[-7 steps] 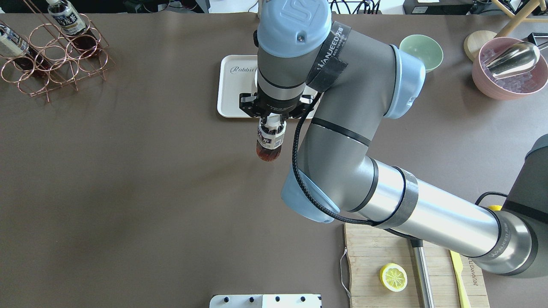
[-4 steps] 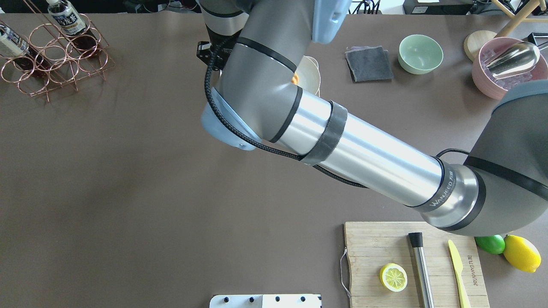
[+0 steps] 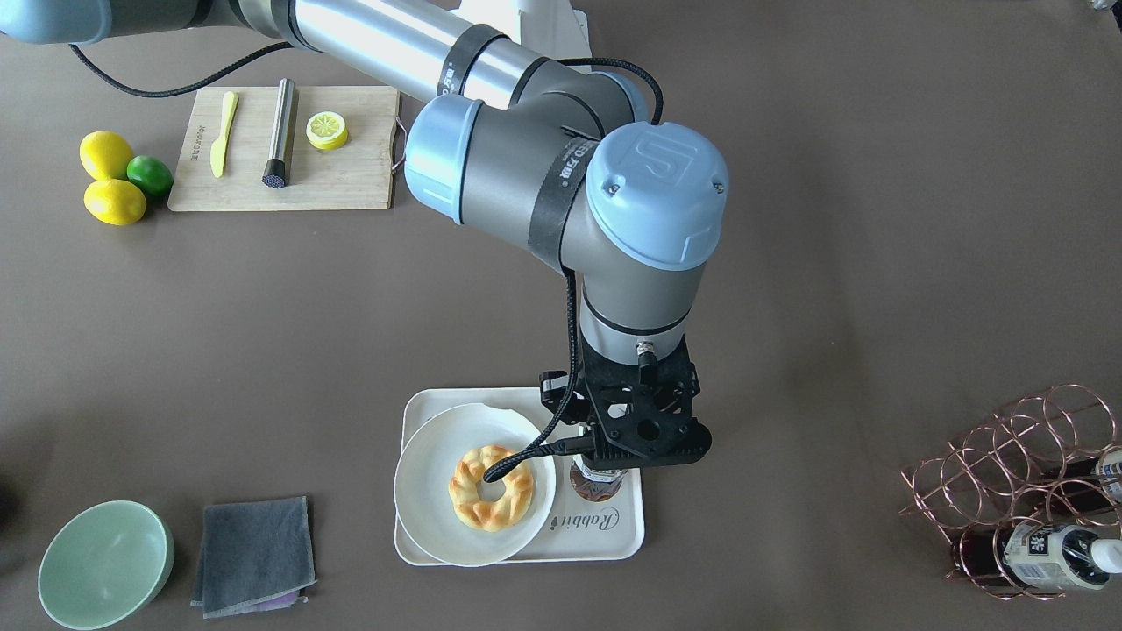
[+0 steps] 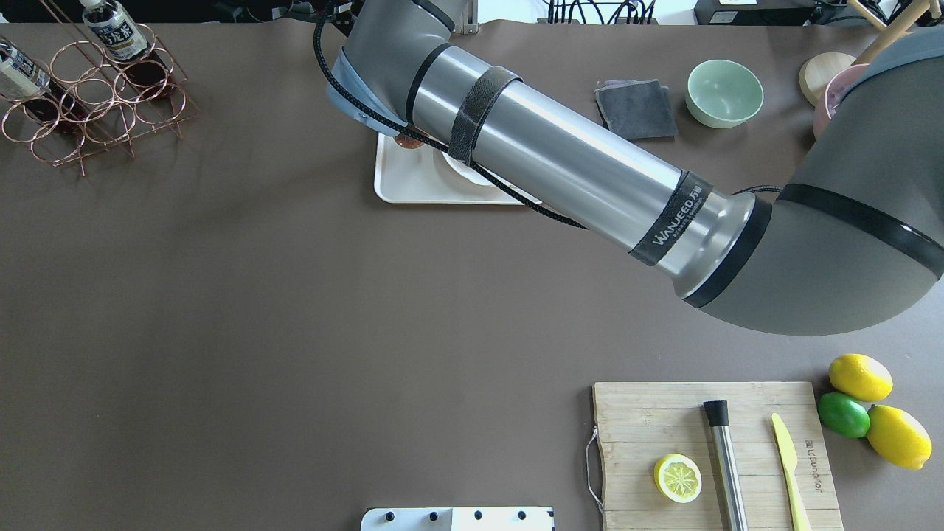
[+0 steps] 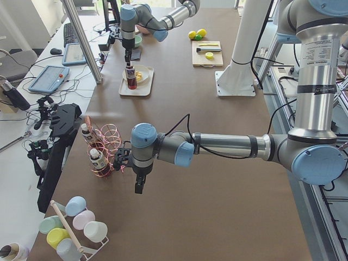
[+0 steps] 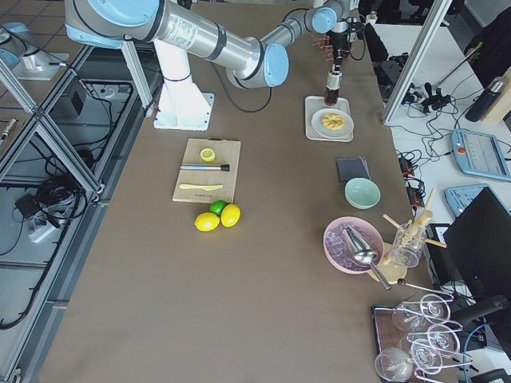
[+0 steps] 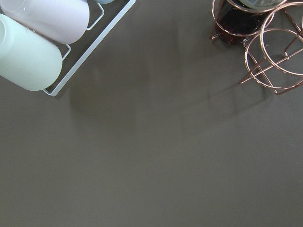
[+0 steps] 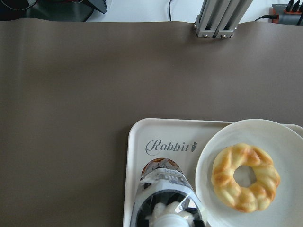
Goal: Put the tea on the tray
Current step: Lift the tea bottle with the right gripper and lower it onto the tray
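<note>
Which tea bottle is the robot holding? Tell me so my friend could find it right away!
Find the cream-white tray with "Rabbit" written on it. Beside its round plate with the doughnut, the right gripper holds a small tea bottle upright by the lettering. The other bottles sit in the copper rack; only this one is at the tray.

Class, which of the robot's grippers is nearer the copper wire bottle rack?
Left. The left gripper hangs just beside the copper wire bottle rack; the right gripper is far off above the cream rectangular tray, holding the small clear plastic tea bottle.
</note>
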Controlling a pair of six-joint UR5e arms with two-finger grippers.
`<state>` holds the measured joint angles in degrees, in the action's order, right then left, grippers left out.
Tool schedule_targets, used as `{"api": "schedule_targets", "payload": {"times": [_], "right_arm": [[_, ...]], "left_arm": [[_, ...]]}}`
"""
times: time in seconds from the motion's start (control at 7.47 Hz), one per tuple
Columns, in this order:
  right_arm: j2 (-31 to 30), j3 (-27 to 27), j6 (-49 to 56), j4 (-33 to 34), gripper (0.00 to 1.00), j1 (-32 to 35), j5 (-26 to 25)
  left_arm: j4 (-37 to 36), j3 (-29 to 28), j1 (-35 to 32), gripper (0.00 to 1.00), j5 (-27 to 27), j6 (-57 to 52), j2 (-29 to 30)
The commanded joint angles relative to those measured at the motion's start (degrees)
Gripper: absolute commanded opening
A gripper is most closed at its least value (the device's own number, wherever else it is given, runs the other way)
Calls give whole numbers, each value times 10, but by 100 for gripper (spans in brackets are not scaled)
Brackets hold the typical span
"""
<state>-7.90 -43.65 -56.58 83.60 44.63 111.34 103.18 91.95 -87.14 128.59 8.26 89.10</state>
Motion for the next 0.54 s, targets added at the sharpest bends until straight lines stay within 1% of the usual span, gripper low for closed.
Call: {"api": "schedule_targets", "payload": {"times": [0.0, 0.4], "right_arm": [[3, 20, 0, -22, 0, -6, -3], [1, 15, 2, -19, 0, -9, -4]], "left_arm": [[0, -15, -1, 98, 0, 0, 17], [0, -23, 0, 98, 0, 0, 28]]}}
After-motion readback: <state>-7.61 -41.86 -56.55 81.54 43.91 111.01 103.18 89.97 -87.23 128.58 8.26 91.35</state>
